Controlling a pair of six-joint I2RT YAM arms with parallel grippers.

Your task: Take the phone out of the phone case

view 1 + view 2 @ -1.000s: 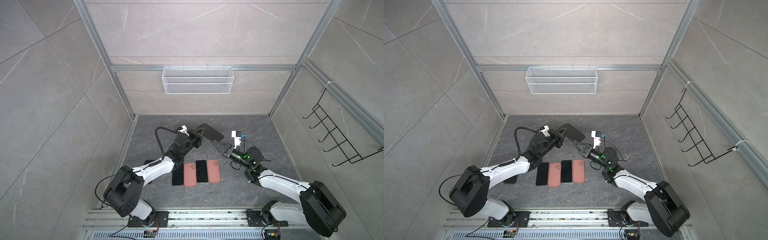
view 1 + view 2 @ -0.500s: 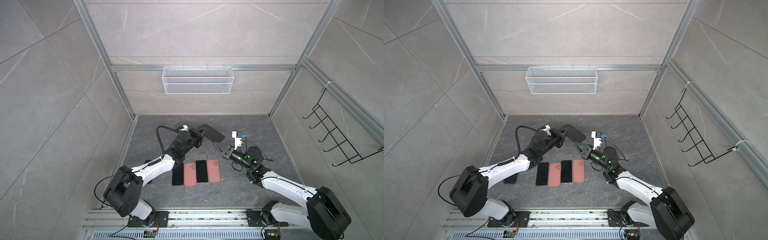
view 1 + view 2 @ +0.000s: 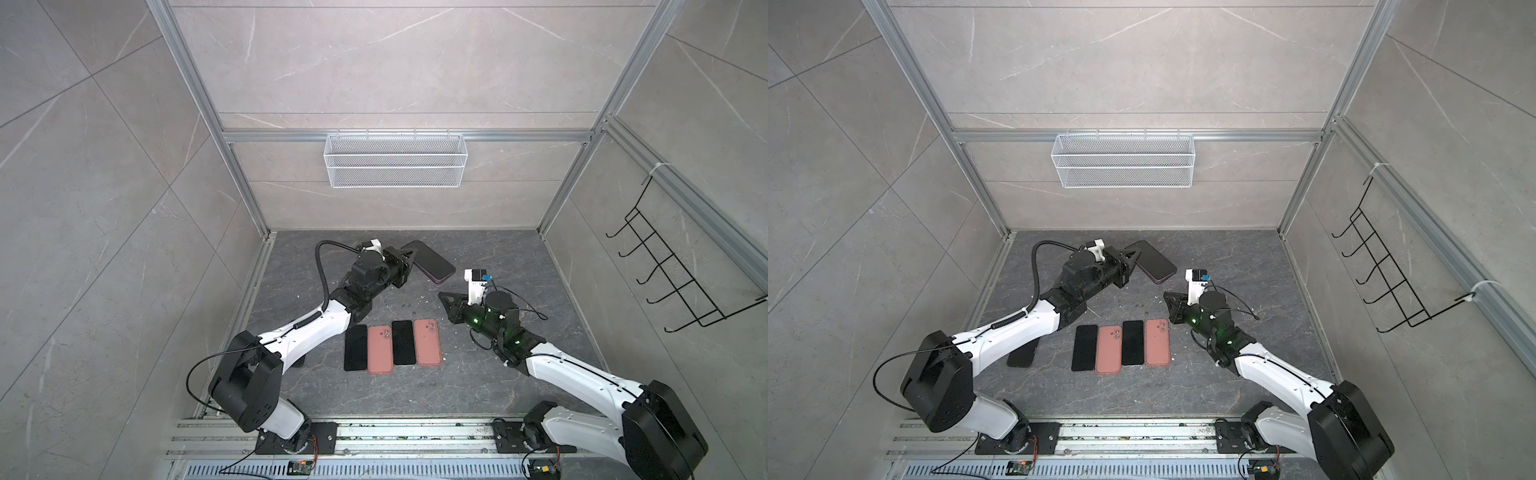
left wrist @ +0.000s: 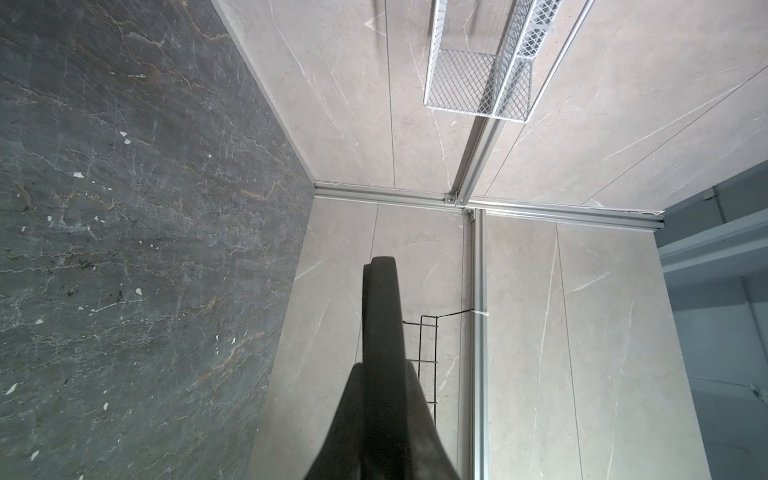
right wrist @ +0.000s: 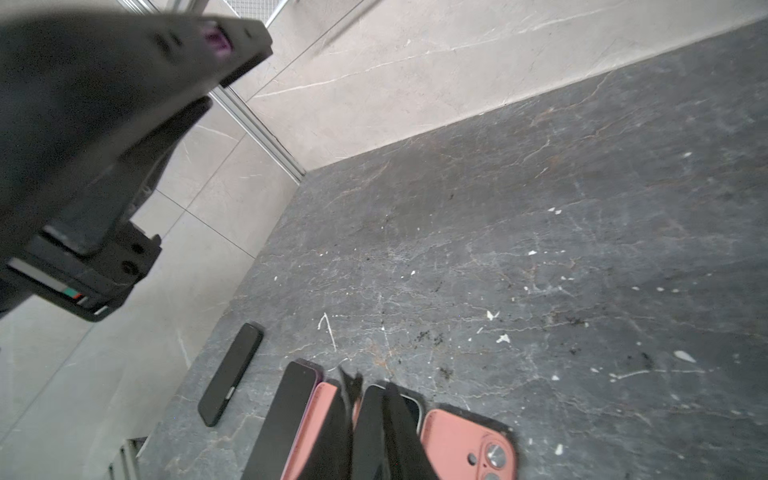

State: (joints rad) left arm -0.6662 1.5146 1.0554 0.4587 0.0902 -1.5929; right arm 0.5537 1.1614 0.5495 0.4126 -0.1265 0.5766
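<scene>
A dark phone in a black phone case [image 3: 429, 262] [image 3: 1155, 262] hangs tilted above the back of the floor, and my left gripper [image 3: 409, 261] [image 3: 1130, 258] is shut on one end of it. In the left wrist view the case [image 4: 382, 307] runs edge-on out from between the closed fingers [image 4: 353, 415]. The right wrist view shows purple at a cutout in the case's edge [image 5: 216, 39]. My right gripper [image 3: 444, 297] [image 3: 1168, 297] [image 5: 353, 399] sits apart from the case, lower and to the right, its jaws a narrow slit apart with nothing between them.
On the dark stone floor [image 3: 498, 257] lie two black phones [image 3: 356, 347] [image 3: 404, 343] alternating with two pink-backed ones [image 3: 380, 349] [image 3: 428, 343] in a row. Another black phone [image 3: 1021, 353] [image 5: 230, 374] lies under my left arm. A wire basket [image 3: 395, 166] hangs on the back wall, a hook rack [image 3: 665, 282] on the right wall.
My right gripper has drawn back from the case, down and to the right, and its jaws are still a narrow slit apart. The left gripper still holds the case in about the same place.
</scene>
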